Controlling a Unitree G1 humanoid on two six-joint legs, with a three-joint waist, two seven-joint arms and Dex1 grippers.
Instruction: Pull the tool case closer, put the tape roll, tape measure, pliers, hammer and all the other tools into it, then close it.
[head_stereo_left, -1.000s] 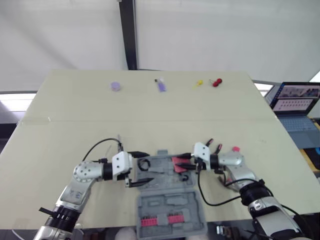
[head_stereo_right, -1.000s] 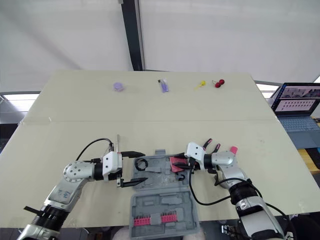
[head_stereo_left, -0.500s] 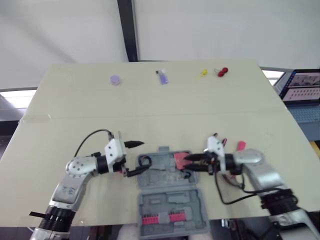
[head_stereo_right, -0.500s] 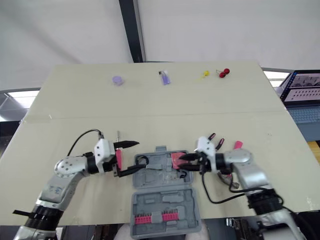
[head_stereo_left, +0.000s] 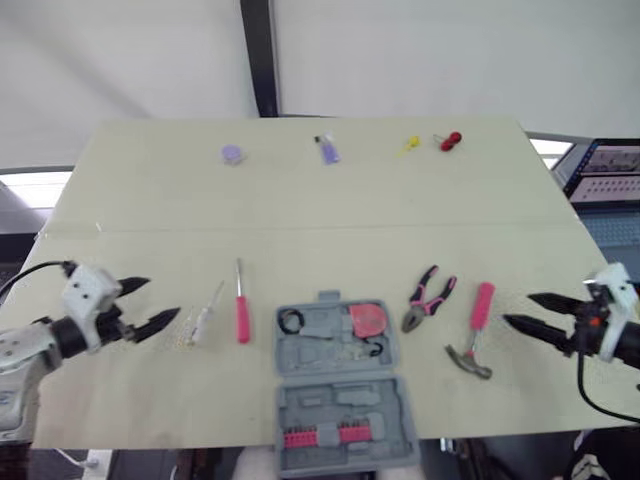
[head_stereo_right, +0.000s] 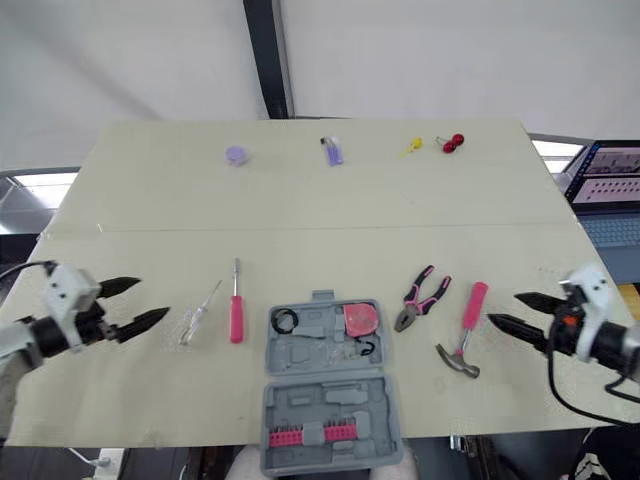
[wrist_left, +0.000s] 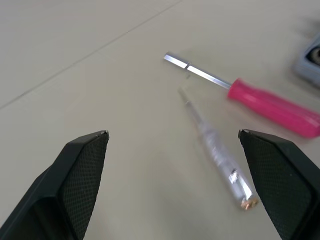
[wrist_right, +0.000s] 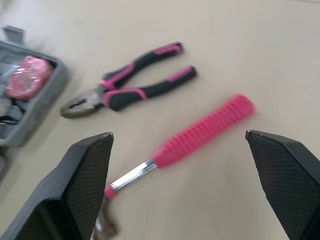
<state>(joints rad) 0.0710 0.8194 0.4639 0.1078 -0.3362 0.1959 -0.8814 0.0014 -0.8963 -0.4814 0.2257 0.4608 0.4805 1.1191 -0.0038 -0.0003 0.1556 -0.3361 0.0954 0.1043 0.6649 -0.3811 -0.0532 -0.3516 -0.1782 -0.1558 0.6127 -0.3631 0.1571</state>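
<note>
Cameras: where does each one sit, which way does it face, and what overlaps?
Left and right eye views: on the head, facing forward and down at the table and open case; left gripper and right gripper show at the sides, both open.
Left wrist view: on the left wrist, looking along its fingers at the pink screwdriver and clear screwdriver.
Right wrist view: on the right wrist, looking along its fingers at the pliers, hammer and case edge.
Shared: the eye views also show both screwdrivers, pliers and hammer.

Head stereo pair high over table (head_stereo_left: 320, 200), left wrist close on screwdriver (wrist_left: 270, 105), right wrist on hammer (wrist_right: 200, 132)
</note>
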